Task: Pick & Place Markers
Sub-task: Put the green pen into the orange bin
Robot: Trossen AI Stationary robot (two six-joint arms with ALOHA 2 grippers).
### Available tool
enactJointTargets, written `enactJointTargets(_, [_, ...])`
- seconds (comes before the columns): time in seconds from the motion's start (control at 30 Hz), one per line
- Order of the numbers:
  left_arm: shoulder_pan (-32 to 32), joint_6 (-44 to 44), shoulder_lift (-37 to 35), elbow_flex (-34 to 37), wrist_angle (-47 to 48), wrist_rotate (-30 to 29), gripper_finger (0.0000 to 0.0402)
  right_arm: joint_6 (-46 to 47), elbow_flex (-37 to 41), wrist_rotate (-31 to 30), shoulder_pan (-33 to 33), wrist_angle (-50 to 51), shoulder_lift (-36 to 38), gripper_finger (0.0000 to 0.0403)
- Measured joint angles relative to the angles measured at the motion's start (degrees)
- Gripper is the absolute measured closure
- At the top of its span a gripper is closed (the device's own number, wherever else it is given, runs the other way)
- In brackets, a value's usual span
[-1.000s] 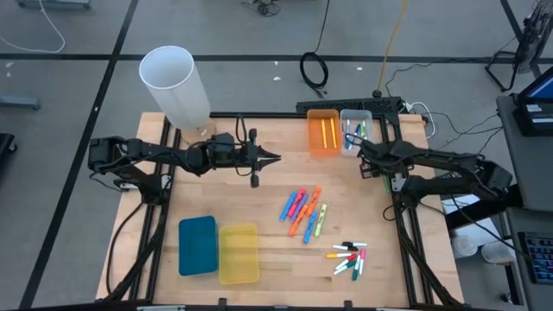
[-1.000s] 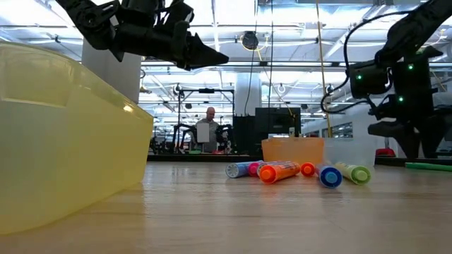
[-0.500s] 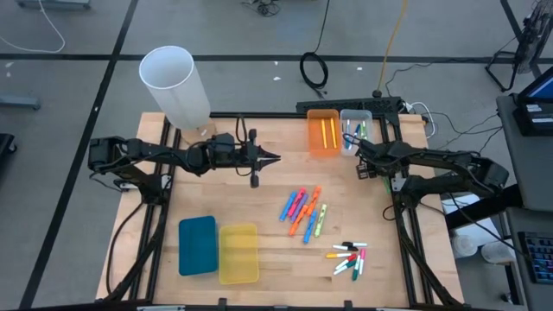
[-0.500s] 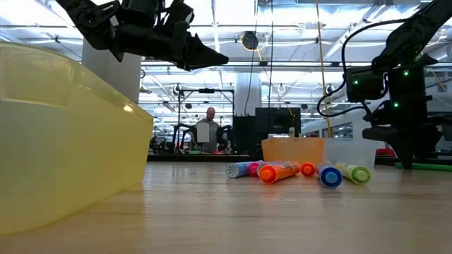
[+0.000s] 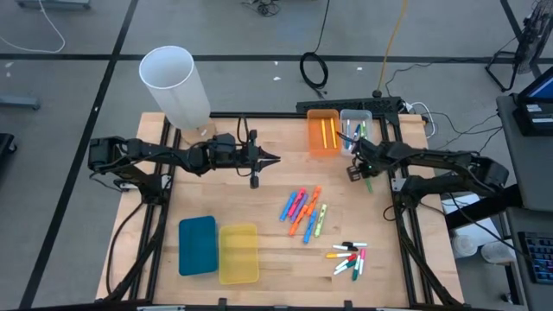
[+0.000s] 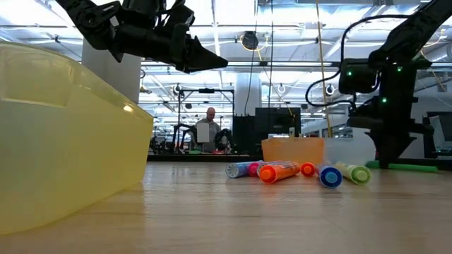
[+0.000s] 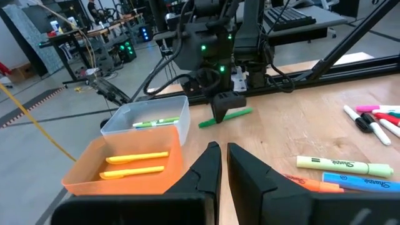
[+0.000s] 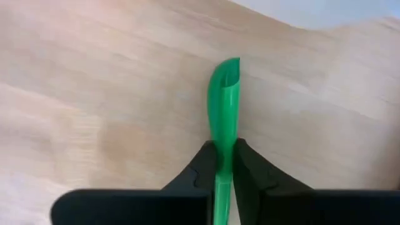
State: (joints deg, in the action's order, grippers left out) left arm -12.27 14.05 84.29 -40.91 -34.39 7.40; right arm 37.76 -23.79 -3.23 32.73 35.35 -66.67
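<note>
- Since a second ago, the right gripper [image 5: 364, 172] has dropped to the desk [image 5: 259, 207] just in front of the clear bin, its jaws closing on a green marker [image 8: 224, 103].
- Left gripper [image 5: 273, 159] hovers over the desk's back left, jaws closed and empty.
- Other markers [image 5: 304, 210] lie mid-desk.

1. A wooden surface [image 5: 225, 194] on a dark metal frame stands on a grey floor.
2. A tall white cylinder [image 5: 175, 85] stands at the far left corner of the surface.
3. A teal bin [image 5: 198, 245] and a yellow bin [image 5: 238, 253] lie side by side, touching, near the front edge.
4. An orange bin [image 5: 323, 133] and a clear bin [image 5: 355, 121] sit side by side at the far edge.
5. A coiled black cable [image 5: 314, 69] lies on the floor beyond the surface.
6. A person [image 6: 206, 130] stands far back in the room.
</note>
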Motion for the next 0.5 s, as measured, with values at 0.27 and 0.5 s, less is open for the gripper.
enactJointTargets(0.27, [0.02, -1.35, 0.00, 0.00, 0.09, 0.00, 0.0371, -2.06, -1.89, 12.66, -5.74, -9.84, 6.98, 0.0385])
enactJointTargets(0.5, [0.02, -1.70, 0.00, 0.00, 1.12, 0.02, 0.0371, -1.34, -2.41, 18.16, -12.71, -27.15, 12.44, 0.0385])
